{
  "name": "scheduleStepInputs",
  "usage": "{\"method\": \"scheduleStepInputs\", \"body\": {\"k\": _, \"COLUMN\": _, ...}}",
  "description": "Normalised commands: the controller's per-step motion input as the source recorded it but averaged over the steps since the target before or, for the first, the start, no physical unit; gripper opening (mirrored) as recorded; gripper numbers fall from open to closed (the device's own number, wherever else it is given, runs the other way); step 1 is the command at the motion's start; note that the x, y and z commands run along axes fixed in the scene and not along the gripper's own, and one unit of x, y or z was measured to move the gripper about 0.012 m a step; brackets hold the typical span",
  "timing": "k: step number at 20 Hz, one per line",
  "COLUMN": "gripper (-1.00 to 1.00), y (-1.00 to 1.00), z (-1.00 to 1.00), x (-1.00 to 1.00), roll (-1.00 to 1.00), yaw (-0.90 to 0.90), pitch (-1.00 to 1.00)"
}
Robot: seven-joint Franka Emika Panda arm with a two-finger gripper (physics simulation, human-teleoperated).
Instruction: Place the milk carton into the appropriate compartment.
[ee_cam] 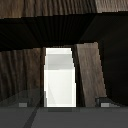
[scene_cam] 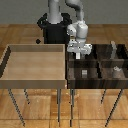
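Observation:
The milk carton [ee_cam: 60, 75] is white with a pale grey band near its top. It stands upright on dark striped wood, straight below my gripper [ee_cam: 64, 105]. Dark wood shows between each fingertip [ee_cam: 22, 104] and the carton's sides, so the gripper is open and apart from it. In the exterior view my gripper [scene_cam: 79, 55] hangs low over the dark brown tray's far cell on that view's left, the compartment [scene_cam: 93, 52]. There the hand hides most of the carton.
The dark four-cell tray [scene_cam: 98, 61] holds a small grey cube [scene_cam: 84, 73], a whitish round thing [scene_cam: 116, 70] and a taller grey block [scene_cam: 114, 48] in its other cells. A big light tan tray [scene_cam: 35, 62] adjoins it on the exterior view's left. Both stand on thin legs.

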Motion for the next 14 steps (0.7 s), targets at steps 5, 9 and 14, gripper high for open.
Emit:
{"method": "scheduleStepInputs", "body": {"k": 5, "gripper": 1.0, "y": 0.0, "z": -0.8, "x": 0.0, "roll": 0.0, "yaw": 0.0, "pitch": 0.0}}
{"method": "scheduleStepInputs", "body": {"k": 9, "gripper": -1.0, "y": 0.0, "z": -0.25, "x": 0.0, "roll": 0.0, "yaw": 0.0, "pitch": 0.0}}
{"method": "scheduleStepInputs", "body": {"k": 14, "gripper": -1.0, "y": 0.0, "z": 0.0, "x": 0.0, "roll": 0.0, "yaw": 0.0, "pitch": 0.0}}
